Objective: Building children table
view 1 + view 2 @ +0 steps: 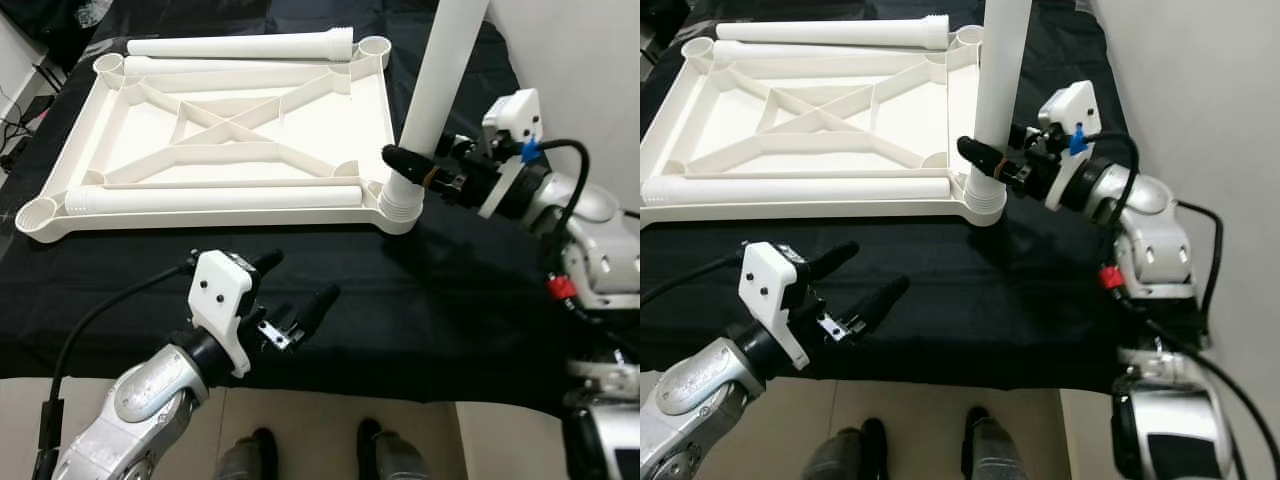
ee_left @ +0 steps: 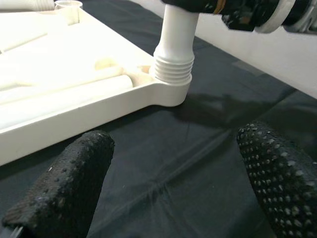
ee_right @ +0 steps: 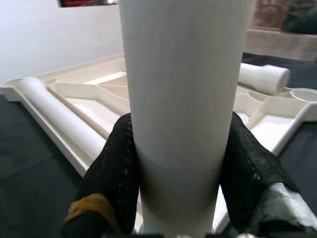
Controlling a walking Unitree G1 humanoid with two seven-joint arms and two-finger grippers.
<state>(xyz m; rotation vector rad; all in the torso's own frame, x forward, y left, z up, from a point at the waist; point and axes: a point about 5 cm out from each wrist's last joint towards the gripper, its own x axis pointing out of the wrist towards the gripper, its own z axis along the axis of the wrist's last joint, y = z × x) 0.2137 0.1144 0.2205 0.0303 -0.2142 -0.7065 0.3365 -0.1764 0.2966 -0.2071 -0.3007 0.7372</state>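
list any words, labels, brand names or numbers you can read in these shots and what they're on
None can be read.
The white tabletop, its upright leg and the loose legs are plain plastic with no print.
The right gripper, shut on the upright leg, and the open left gripper carry no lettering.
The blue tab and red tab on the right arm are too small to tell.

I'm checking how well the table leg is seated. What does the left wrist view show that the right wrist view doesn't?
The left wrist view shows the leg's ribbed threaded end sitting in the corner socket of the tabletop, with the open left gripper over the black cloth. The right wrist view shows the right gripper clamped around the leg's smooth shaft, plus a loose leg lying on the tabletop. Both show the upright leg and the tabletop.
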